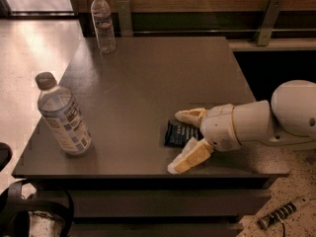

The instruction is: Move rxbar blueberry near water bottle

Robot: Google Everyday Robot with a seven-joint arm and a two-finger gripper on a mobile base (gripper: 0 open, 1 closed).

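The rxbar blueberry (178, 134), a flat dark navy wrapper with pale text, lies on the grey table (148, 83) near the front right edge. My gripper (181, 140) reaches in from the right, open, with one cream finger (190, 116) behind the bar and the other (188, 157) in front of it, so the bar lies between them. The water bottle (103, 24), slim and clear with a white cap and reddish label band, stands upright at the table's far left corner, far from the bar.
A wider bottle (63, 116) with a grey cap and white-and-blue label stands at the front left of the table. A wooden wall with metal rail brackets (266, 14) runs behind the table. Dark cables (29, 216) lie on the floor at lower left.
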